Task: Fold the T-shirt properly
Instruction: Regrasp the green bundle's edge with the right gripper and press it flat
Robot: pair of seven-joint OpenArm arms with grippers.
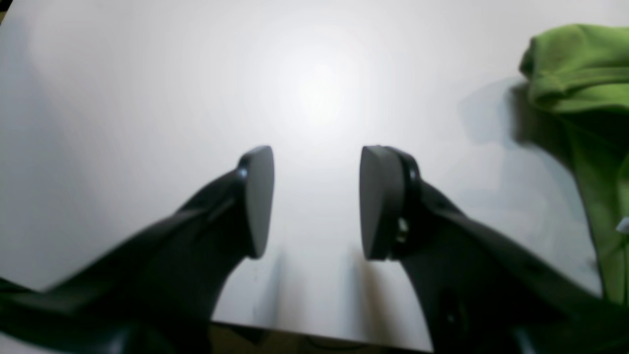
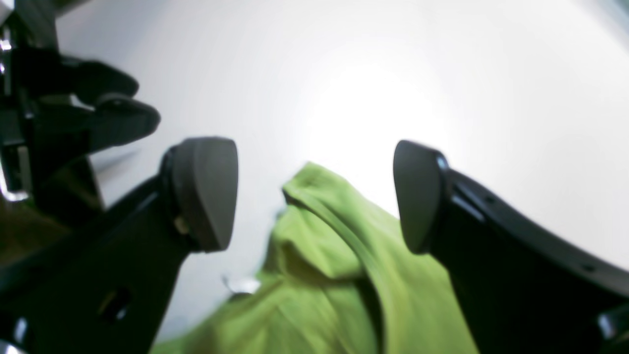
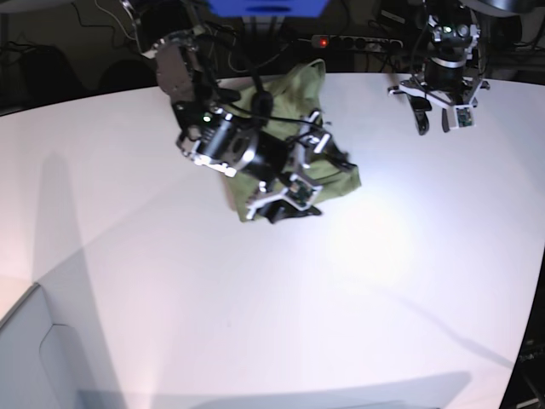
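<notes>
The T-shirt (image 3: 294, 128) lies bunched near the table's (image 3: 255, 324) far edge; soft, limp; pinch a hem corner; both arms' fingers (image 2: 206, 191) spread, empty.

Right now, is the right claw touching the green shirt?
Apart. The right wrist view shows the right gripper open, the T-shirt below its pads, not pinched.

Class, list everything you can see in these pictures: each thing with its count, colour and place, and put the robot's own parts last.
Olive-green soft cotton T-shirt: one, green, crumpled at the far middle of the table, under the right arm.
White round-edged table: one, white, fills most of the base view.
Black power strip with a red light: one, black, behind the table's far edge.
Left gripper: one, black, open over bare table, beside the shirt.
Right gripper: one, black, open above the shirt.
</notes>
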